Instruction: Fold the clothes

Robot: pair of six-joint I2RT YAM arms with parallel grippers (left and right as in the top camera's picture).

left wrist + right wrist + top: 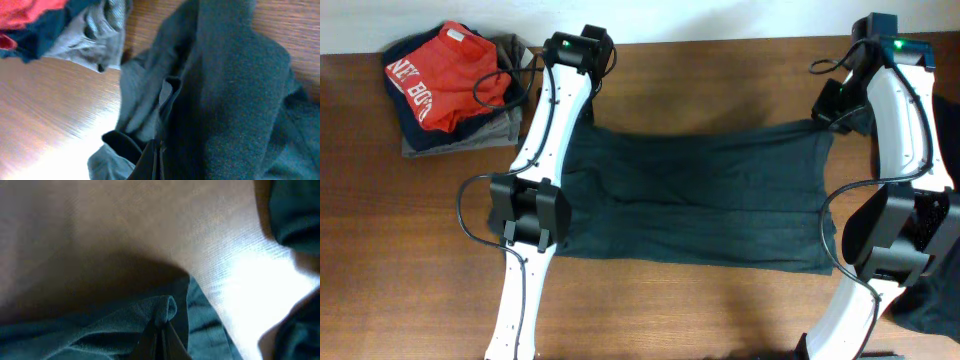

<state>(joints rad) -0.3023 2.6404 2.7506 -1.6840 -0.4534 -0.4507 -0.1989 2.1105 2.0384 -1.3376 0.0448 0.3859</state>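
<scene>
Clearly, dark shirt (pixel 700 195) pinched between fingers (pixel 149 342)

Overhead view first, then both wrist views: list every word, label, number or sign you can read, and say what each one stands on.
Red garment: one row of white block letters, turned sideways and cut off by folds, partly readable as something like 'NEY BO'.
Dark garment: no print or label shows in any view.
Nothing else in the three views carries text.
</scene>
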